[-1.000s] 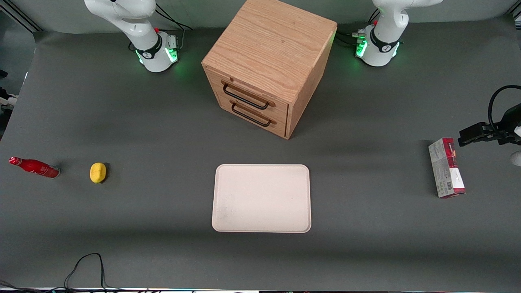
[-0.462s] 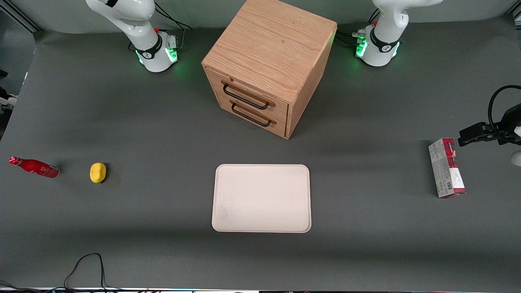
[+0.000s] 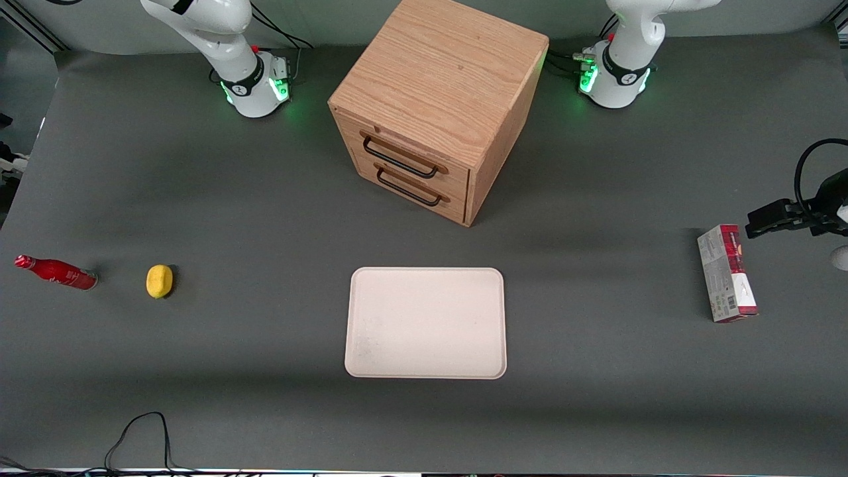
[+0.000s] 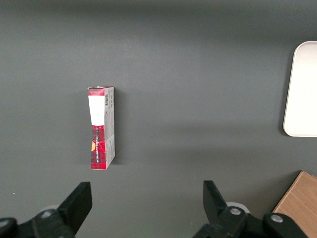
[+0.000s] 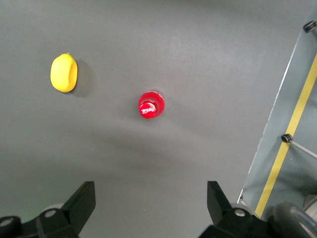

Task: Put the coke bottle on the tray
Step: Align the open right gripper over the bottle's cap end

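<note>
The coke bottle is small, glossy and red, and stands on the grey table toward the working arm's end. The right wrist view looks straight down on its red cap. My gripper hangs high above the table with the bottle well clear of its fingers. It is open and holds nothing. It is out of the front view. The cream tray lies flat at mid-table, nearer the front camera than the cabinet, with nothing on it.
A yellow lemon lies beside the bottle, between it and the tray. A wooden two-drawer cabinet stands at mid-table. A red-and-white carton lies toward the parked arm's end. The table edge runs close to the bottle.
The working arm's upper links have shifted slightly at the top of the front view. Nothing on the table has moved.
</note>
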